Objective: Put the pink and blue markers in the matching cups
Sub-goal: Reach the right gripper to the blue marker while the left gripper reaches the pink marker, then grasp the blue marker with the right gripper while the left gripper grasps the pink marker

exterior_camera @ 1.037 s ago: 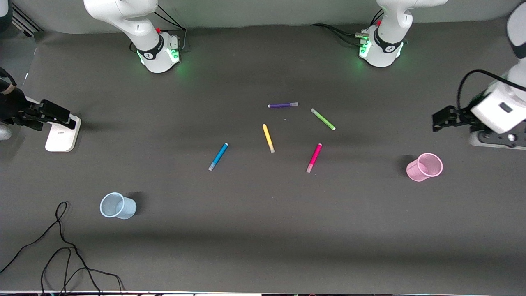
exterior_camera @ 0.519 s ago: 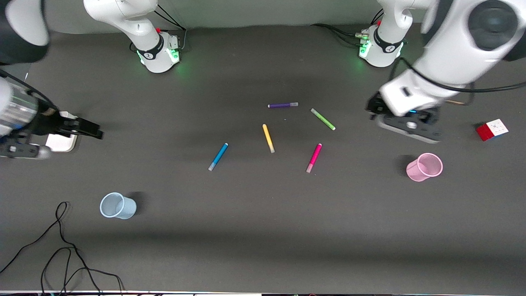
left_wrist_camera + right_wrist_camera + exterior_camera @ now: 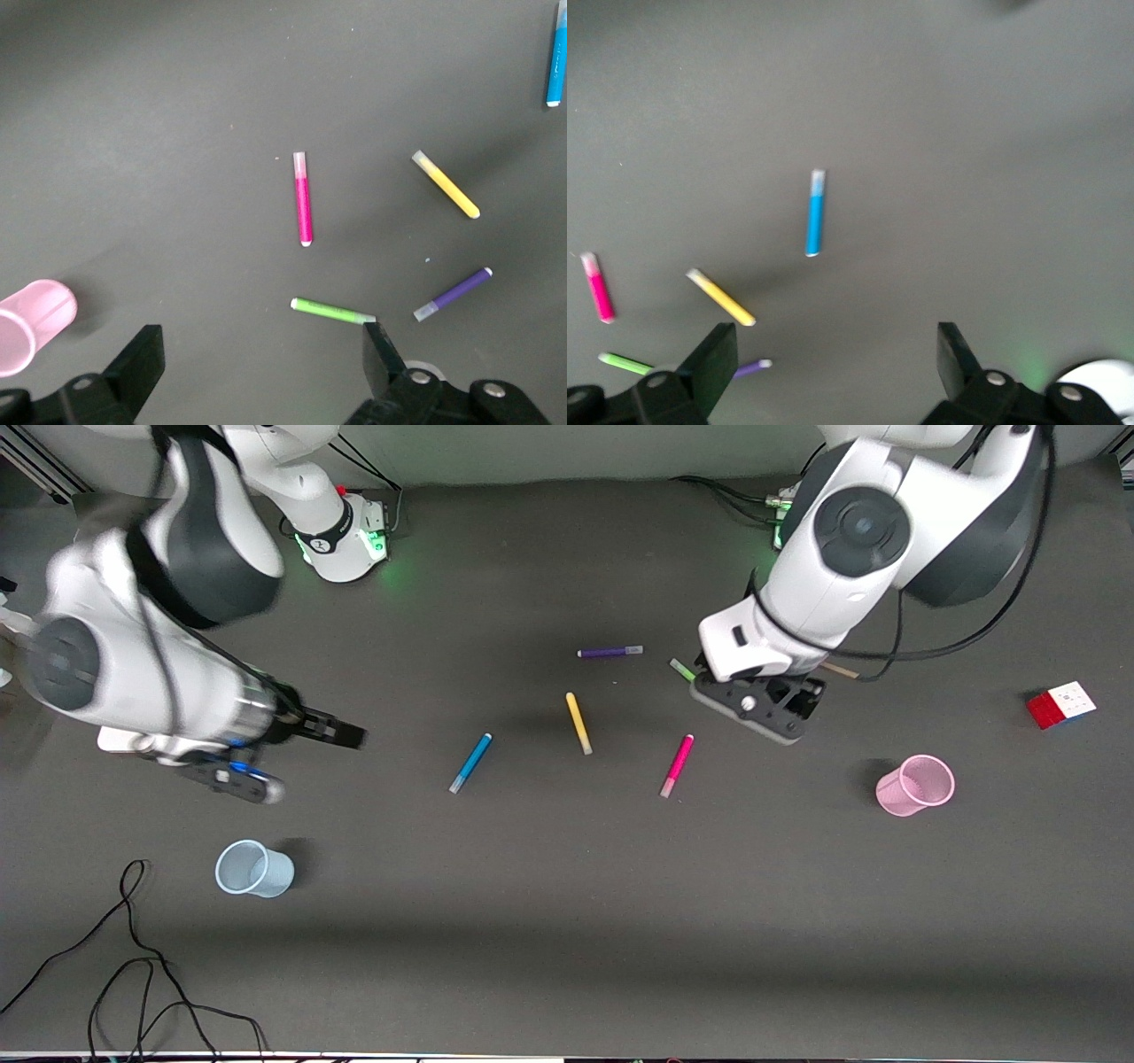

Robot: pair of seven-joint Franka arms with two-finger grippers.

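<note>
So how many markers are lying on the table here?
5: purple marker nearest the bases; green marker beside it, mostly under the left arm; yellow marker central; blue marker toward the right arm's end; pink marker toward the left's.

Your dark grey table carries five loose markers, a pink cup, a blue cup, a colour cube and black cable.

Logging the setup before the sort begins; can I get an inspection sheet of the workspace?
Surface: dark table, bare mat.
Job's things: pink marker and blue marker lying flat; pink cup and blue cup upright, holding nothing.
Clutter: yellow marker, purple marker, green marker, puzzle cube.
Grippers: left gripper open over the green marker; right gripper open, over bare mat.
Cables: black cable on the table.
Surroundings: nothing seen.
</note>
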